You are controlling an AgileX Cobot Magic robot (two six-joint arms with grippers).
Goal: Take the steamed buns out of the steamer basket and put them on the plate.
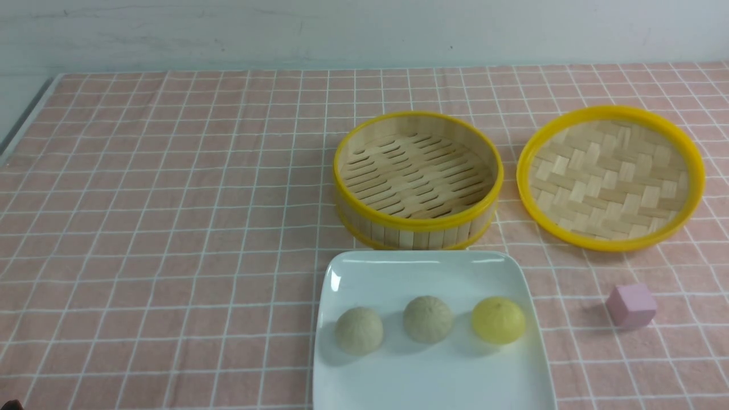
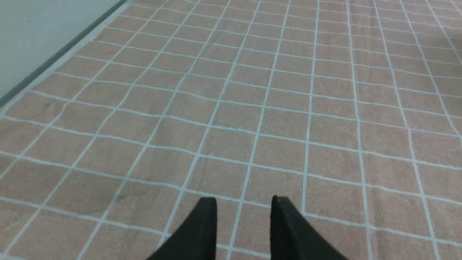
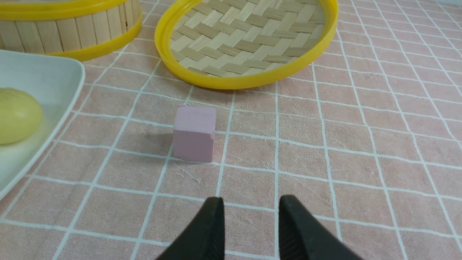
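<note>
Up close on both wrist cams, the left hand (image 2: 243, 227) and the right hand (image 3: 251, 227) each have their fingers parted with nothing between them, so released and holding zilch. Left one just hangs over bare checkered cloth on the desk (image 1: 171, 228), none of the task stuff in its view. Right one has the little pink cube (image 3: 194, 133) just ahead of it, and the yellow bun (image 3: 16, 115) sits well off to its side on the edge of the plate (image 3: 47, 77).

Next out, from the front cam: all three steamed buns (image 1: 428, 319) are lined up in a row on the plate, two beige and one yellow. Behind that, the steamer basket (image 1: 418, 225) is empty, just slats showing. Farther right sits the woven tray (image 1: 610, 177), also empty.

So I'd say the job looks basically done, nothing left to move as far as I can see.
</note>
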